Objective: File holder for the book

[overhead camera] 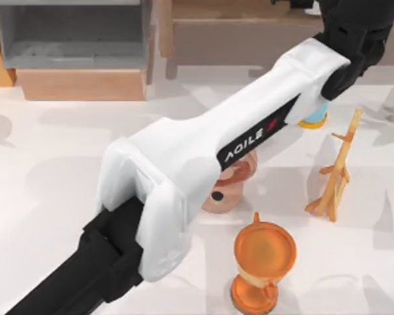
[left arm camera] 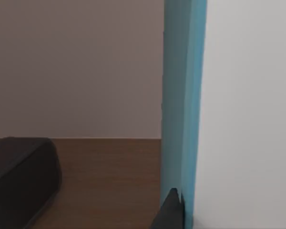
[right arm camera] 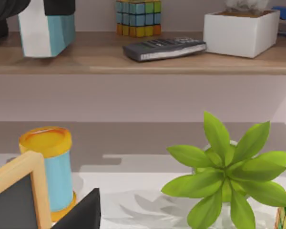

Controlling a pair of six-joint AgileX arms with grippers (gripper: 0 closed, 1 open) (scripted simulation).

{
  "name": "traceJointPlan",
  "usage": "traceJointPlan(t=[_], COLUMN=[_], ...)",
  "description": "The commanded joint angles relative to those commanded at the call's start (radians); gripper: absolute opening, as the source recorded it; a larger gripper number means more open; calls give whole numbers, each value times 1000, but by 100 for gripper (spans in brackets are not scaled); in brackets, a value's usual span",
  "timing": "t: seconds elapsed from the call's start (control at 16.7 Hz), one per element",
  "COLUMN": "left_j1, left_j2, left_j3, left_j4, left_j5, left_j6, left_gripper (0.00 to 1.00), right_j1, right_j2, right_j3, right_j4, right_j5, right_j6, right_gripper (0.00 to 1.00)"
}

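The book [right arm camera: 43, 28], teal cover and white page edges, stands upright on the long brown shelf [right arm camera: 148, 59]. My left arm stretches across the table to the far right, and my left gripper [overhead camera: 354, 33] is open at the book's top. A fingertip [left arm camera: 172, 212] presses on the teal cover [left arm camera: 181, 95]. The grey file holder [overhead camera: 72, 39] with its pale wood panel sits at the far left, well away from the book. A black edge of my parked right gripper [right arm camera: 83, 212] shows low in the right wrist view.
On the shelf are a coloured cube [right arm camera: 138, 16], a dark calculator [right arm camera: 164, 47] and a white box [right arm camera: 240, 31]. Below my left arm stand an orange goblet [overhead camera: 262, 262], a wooden rack [overhead camera: 338, 170], a blue-and-yellow can [right arm camera: 50, 167] and a green plant [right arm camera: 224, 176].
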Motion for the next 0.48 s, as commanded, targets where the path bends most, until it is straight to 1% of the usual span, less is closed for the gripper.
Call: traceJointPlan(t=[0.3, 0.48], left_j1=[0, -6], left_j2=[0, -62], left_j3=[-9, -95], left_j4=[2, 9], left_j5=[2, 25], left_j6=[5, 45], left_gripper=[0, 0], right_j1=[0, 0], right_j2=[0, 0], right_j3=[0, 0], right_j4=[0, 0], right_j5=[0, 0], right_j6=[0, 0], right_gripper=[100, 100])
